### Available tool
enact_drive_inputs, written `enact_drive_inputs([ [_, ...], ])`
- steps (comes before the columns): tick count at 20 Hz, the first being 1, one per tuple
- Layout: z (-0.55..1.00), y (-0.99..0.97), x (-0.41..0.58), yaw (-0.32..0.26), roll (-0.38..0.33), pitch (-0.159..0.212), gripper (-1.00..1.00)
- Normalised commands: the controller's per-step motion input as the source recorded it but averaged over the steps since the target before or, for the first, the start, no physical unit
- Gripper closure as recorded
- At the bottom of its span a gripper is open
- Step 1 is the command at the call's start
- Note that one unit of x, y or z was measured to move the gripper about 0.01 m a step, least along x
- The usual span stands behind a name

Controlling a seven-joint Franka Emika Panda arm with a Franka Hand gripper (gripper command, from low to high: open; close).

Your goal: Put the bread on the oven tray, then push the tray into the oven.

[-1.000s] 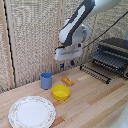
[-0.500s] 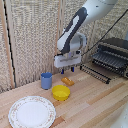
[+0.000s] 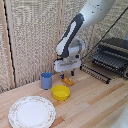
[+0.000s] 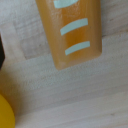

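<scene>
Fingers (image 3: 68,74): they are spread wide; the bread (image 4: 70,30) lies flat on the worktop (image 3: 95,102) directly beneath them, long axis slanted across the wrist view.

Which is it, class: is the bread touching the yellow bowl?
Apart. The wrist view shows bare wood between the bread and the yellow bowl.
</scene>
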Motion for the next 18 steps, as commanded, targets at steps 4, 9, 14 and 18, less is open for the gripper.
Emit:
enact_drive_inputs([
  [4,-0.03,-0.18,0.289,0.084,0.002,0.032,-1.0],
  [9,-0.05,-0.13,0.381,0.097,0.0,0.006,-1.0],
  [14,-0.13,-0.04,0.231,0.07,-0.006,0.009,-1.0],
  [18,-0.21,-0.04,0.021,0.058,-0.029,0.023,-1.0],
])
